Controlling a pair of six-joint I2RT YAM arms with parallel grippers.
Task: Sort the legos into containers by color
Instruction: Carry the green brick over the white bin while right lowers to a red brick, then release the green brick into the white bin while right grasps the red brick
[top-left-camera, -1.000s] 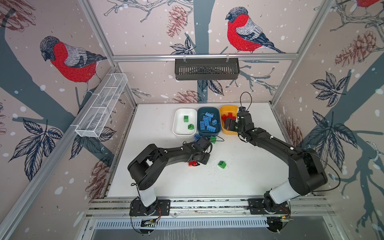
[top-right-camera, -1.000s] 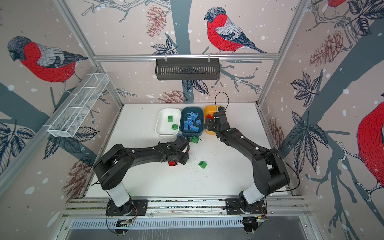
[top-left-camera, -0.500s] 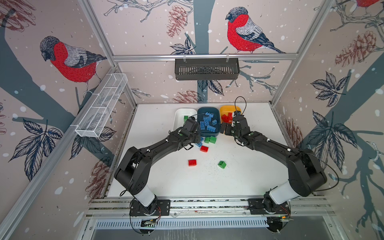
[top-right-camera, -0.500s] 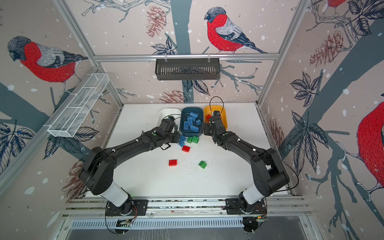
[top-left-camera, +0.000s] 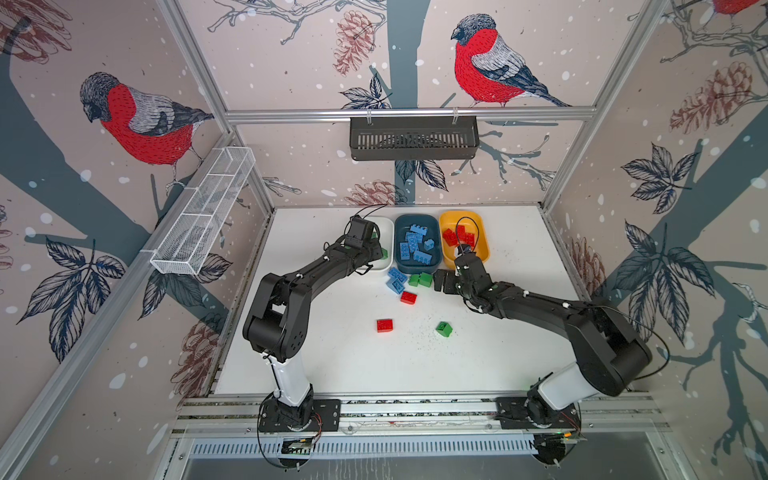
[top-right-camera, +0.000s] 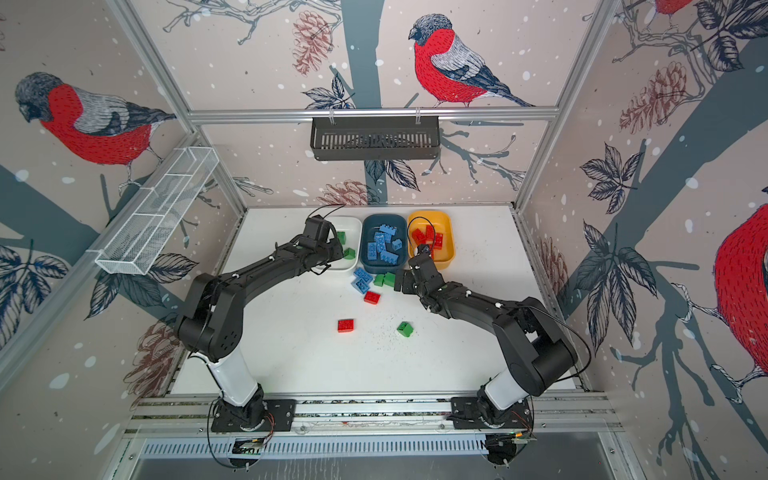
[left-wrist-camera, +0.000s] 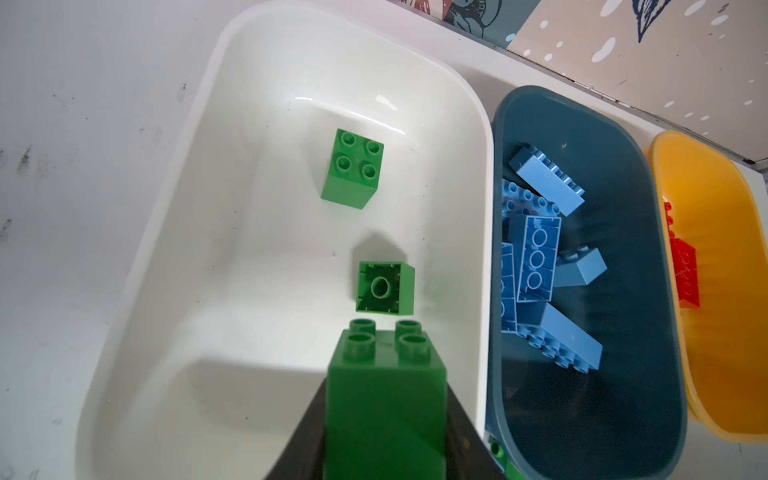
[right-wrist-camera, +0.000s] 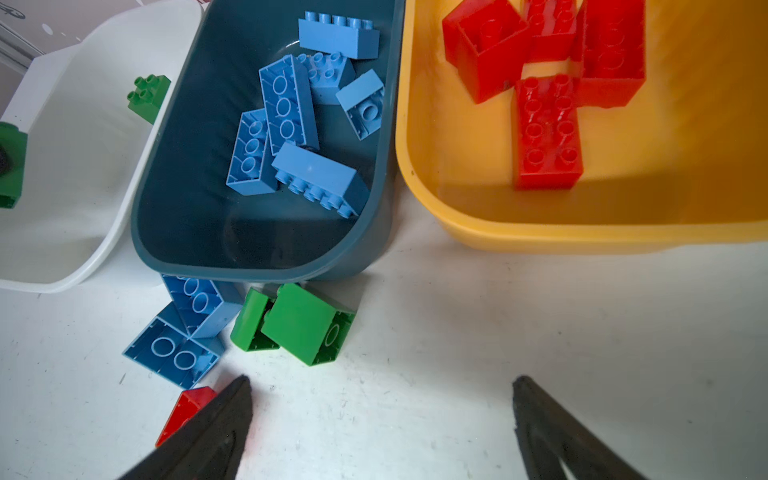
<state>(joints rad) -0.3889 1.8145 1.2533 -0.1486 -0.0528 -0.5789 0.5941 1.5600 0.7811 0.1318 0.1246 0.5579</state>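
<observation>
Now left pincer (left-wrist-camera: 385, 392) clamps 1 green lego (left-wrist-camera: 384, 424) above the white tub (left-wrist-camera: 174, 232); right pincer (right-wrist-camera: 382, 388) gapes apart.

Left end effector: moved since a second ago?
Yes. In a top view the left end effector went from the red brick toward the back wall; it is now over the white tub, holding a green brick.

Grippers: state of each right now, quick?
Left gripper: shut on a green lego, above the white tub.
Right gripper: open, holding nothing, above the table.
</observation>
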